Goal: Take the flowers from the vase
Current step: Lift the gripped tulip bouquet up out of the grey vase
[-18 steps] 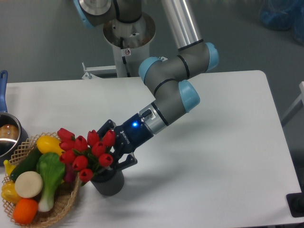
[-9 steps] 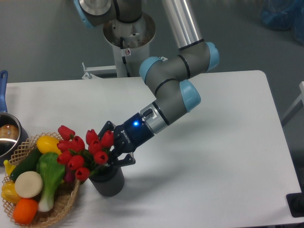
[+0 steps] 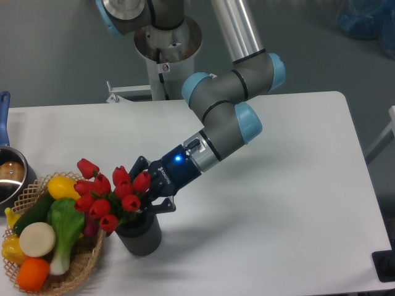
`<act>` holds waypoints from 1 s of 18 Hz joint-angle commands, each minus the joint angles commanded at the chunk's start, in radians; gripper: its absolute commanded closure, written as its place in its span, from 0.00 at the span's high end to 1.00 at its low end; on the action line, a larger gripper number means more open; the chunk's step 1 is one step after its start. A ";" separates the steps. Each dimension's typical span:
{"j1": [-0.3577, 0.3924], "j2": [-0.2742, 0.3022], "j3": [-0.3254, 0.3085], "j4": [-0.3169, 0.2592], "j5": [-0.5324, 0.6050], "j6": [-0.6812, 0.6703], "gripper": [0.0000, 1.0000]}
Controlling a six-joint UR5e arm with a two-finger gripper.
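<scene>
Reaching in low from the right, the gripper sits just above the mouth of the vase, its dark fingers pressed in among the stems of the flowers. One finger shows below the bunch and another above it behind the buds, so the two seem drawn in on the stems, though the buds hide the contact itself and a firm hold cannot be confirmed. A blue light glows on the gripper's body, and the arm rises behind it through grey links and pale blue joints and out at the top of the view.

The red tulip buds lean out to the left over the vase's rim, with their stems still down inside it. The vase stands upright on the white table, near the front edge. Just to its left is a wicker basket heaped with vegetables, and the outermost buds hang over the basket. Farther left, at the edge of the view, is a metal pot with a blue handle
</scene>
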 joint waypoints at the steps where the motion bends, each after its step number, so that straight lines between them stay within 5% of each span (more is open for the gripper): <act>1: 0.002 0.000 0.000 0.000 -0.008 0.000 0.34; 18: 0.021 0.077 0.032 -0.002 -0.066 -0.126 0.34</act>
